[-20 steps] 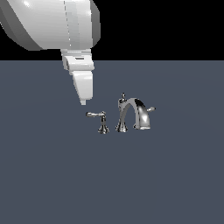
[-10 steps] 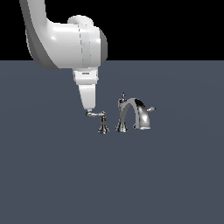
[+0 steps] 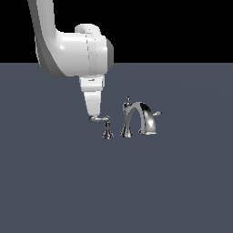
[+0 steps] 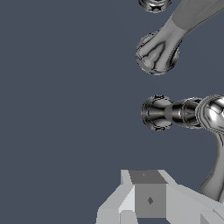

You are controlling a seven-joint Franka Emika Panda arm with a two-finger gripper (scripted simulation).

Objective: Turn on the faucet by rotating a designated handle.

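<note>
The chrome faucet (image 3: pixel 137 119) stands mid-scene, with its arched spout and a small knob on top. The handle (image 3: pixel 101 119) is a slim lever on a small flared pedestal, at the exterior view's left of the spout. My gripper (image 3: pixel 94 115) hangs straight down just behind the lever's rounded free end, and its fingertips touch or nearly touch that end. The fingers look pressed together with nothing held. In the wrist view the handle (image 4: pixel 179 112) lies just beyond my gripper (image 4: pixel 149 195), and the spout base (image 4: pixel 156 53) sits farther off.
A stubbier second lever (image 3: pixel 156 113) pokes out behind the spout on the exterior view's right. The faucet set rests on a flat dark grey-blue surface (image 3: pixel 54 182). The white arm's bulk fills the upper left of the exterior view.
The arm has swung in and come down, carrying the fingertips lower and toward the exterior view's right, to just behind the lever's free end. The handle looks unturned.
</note>
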